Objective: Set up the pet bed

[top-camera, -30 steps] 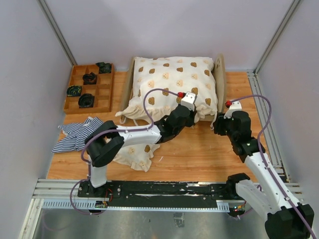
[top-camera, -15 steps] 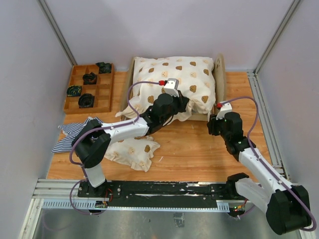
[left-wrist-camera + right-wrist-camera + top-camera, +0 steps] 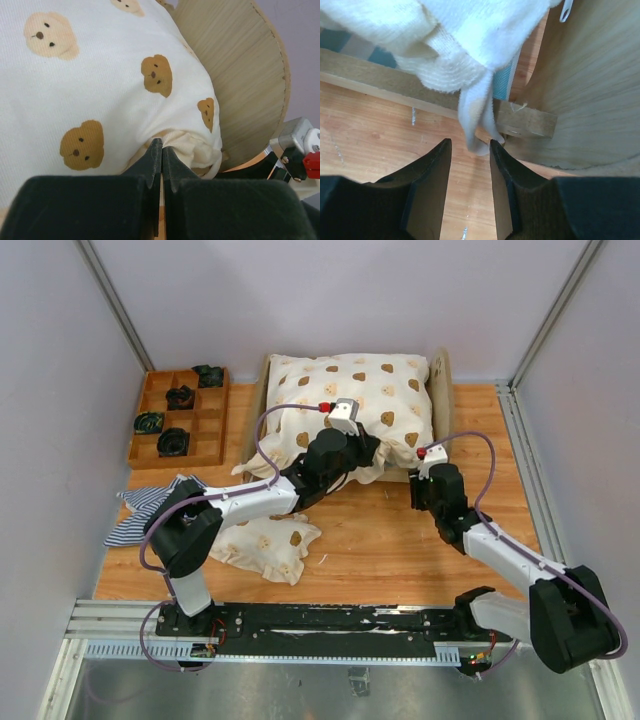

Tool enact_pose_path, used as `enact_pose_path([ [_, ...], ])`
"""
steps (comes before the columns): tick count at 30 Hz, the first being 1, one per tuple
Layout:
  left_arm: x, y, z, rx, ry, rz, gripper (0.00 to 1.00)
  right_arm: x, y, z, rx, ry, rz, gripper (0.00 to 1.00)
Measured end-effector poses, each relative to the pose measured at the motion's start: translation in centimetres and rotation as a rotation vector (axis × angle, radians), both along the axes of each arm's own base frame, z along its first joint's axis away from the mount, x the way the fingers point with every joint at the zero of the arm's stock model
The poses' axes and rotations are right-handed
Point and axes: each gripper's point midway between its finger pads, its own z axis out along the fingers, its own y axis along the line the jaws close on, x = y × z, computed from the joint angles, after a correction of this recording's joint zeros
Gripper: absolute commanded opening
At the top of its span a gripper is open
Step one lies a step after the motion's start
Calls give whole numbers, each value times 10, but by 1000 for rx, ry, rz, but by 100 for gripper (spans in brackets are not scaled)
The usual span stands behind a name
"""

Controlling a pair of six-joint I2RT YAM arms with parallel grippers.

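Pet bed (image 3: 441, 390): stands at the back middle of the table (image 3: 400, 540), its arched headboard (image 3: 240, 85) at the right end.
Mattress (image 3: 502, 81): only a blue-striped sliver shows, lying in the frame above the side rail (image 3: 395, 80) and under the quilt.
Quilt (image 3: 350, 400): cream with a bear print. It is heaped over the bed, and its near edge spills over the front rail.
Left gripper (image 3: 157, 146): the jaws are pressed together with no gap. The tips sit against the bunched ruffle at the quilt's near right corner, just beside the headboard. Whether any fabric is pinched between them cannot be told.
Right gripper (image 3: 469, 144): the jaws are apart with a narrow gap, low over the table at the bed's near right corner.
White tie (image 3: 476, 120): hangs from the quilt's edge. Its looped end dangles into the gap between the right fingertips (image 3: 442, 150), which are not clamped on it.
Tray (image 3: 178, 462): brown, with compartments, at the back left and well apart from both grippers.
Striped cloth (image 3: 150, 510): crumpled on the table in front of the tray.
Small bear-print cushion (image 3: 268, 545): lies on the table under the left arm.
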Motion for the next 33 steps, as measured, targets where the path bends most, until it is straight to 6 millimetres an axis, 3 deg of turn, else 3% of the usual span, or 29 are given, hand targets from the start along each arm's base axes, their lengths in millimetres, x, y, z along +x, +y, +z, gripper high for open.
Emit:
enact_pose_path([
  [3, 0, 0, 0, 0, 0, 0, 0, 3, -2, -6, -16, 19, -19, 36],
  [4, 0, 0, 0, 0, 0, 0, 0, 4, -2, -8, -20, 27, -23, 31],
  [6, 0, 0, 0, -1, -1, 1, 0, 7, -1, -12, -27, 45, -25, 5],
  [8, 1, 1, 0, -4, 1, 3, 0, 9, 0, -14, -35, 53, -20, 0],
  [10, 2, 2, 0, -4, 0, 7, 0, 9, 2, -9, -38, 54, -14, 0],
  [13, 3, 4, -1, -3, 0, 12, 0, 5, 4, 12, -16, 14, 9, 0],
  [20, 7, 7, -5, 1, -2, 33, 0, -18, 13, 104, 102, -155, 89, 0],
  [25, 12, 5, -24, 22, 15, 41, 0, -24, 42, 123, 235, -118, 181, 0],
  [29, 14, 6, -36, 44, 27, 51, 0, -25, 63, 122, 361, -37, 212, 1],
  [33, 16, 8, -37, 52, 23, 63, 0, -27, 73, 140, 458, -20, 207, 26],
])
